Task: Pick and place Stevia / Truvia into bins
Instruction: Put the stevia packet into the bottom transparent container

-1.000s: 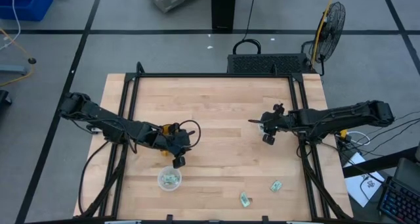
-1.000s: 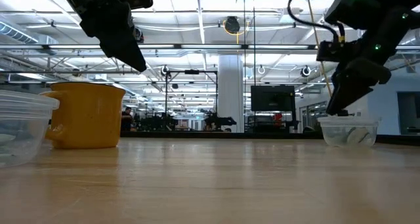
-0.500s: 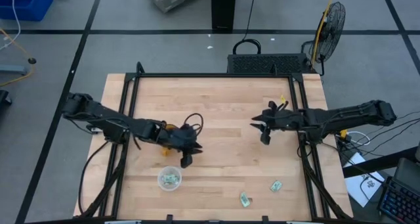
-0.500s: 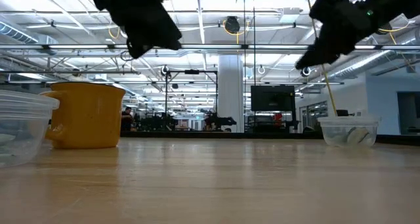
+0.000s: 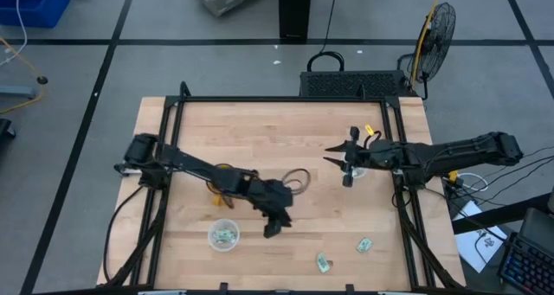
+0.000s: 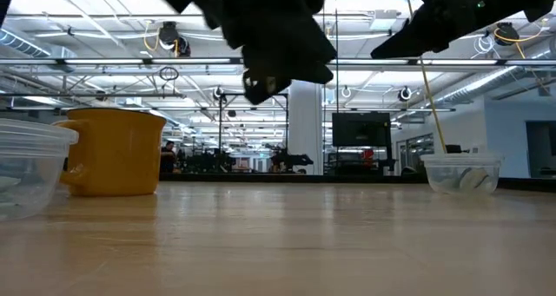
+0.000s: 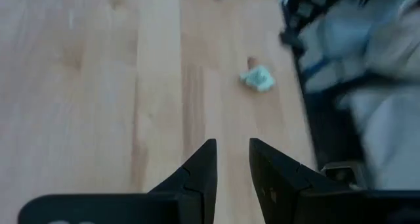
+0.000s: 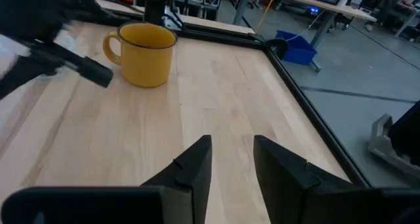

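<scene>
Two pale green Stevia packets (image 5: 363,243) (image 5: 323,262) lie flat on the table near its near edge. One packet (image 7: 258,78) shows ahead of my left gripper (image 7: 231,159), which hovers open and empty over bare wood (image 5: 272,228), right of a clear bin (image 5: 223,235) holding packets. My right gripper (image 5: 340,163) (image 8: 231,155) is open and empty, raised near the table's right side. The second clear bin (image 6: 460,173), with packets inside, stands on the table below it.
A yellow mug (image 8: 146,45) stands left of centre, partly under the left arm (image 5: 199,167). A black frame rail (image 5: 402,200) runs along the table's right side. Bare wood lies across the table's middle and far part.
My left gripper has swung from above the near-left bin toward the table's right and near edge, and the arm has stretched out. My right gripper has risen from the right-hand bin and shifted slightly toward the far edge, tipping more level.
</scene>
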